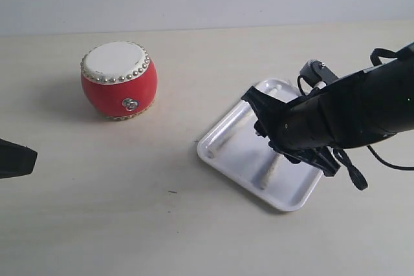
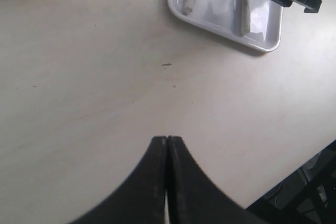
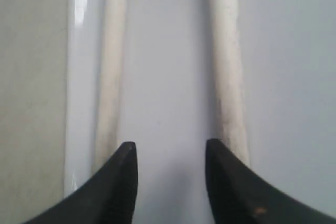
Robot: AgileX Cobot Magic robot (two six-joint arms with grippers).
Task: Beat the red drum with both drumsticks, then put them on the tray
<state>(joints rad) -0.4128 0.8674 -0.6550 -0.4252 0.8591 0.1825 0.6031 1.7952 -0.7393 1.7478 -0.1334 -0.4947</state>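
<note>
- My right pincer (image 3: 170, 148) hangs low over the white tray (image 3: 168, 51), jaws spread, gripping nothing.
- One drumstick (image 3: 112, 77) lies in the tray along its rim; the other drumstick (image 3: 227, 66) lies beside it, apart.
- My left pincer (image 2: 167, 140) is pressed shut, empty, over the table (image 2: 105, 77).
- The red drum (image 1: 119, 79) stands upright, well apart from the tray.

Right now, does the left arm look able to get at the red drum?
Probably yes: only bare table lies between the left gripper, which is shut, and the red drum; the right gripper is over the tray.
</note>
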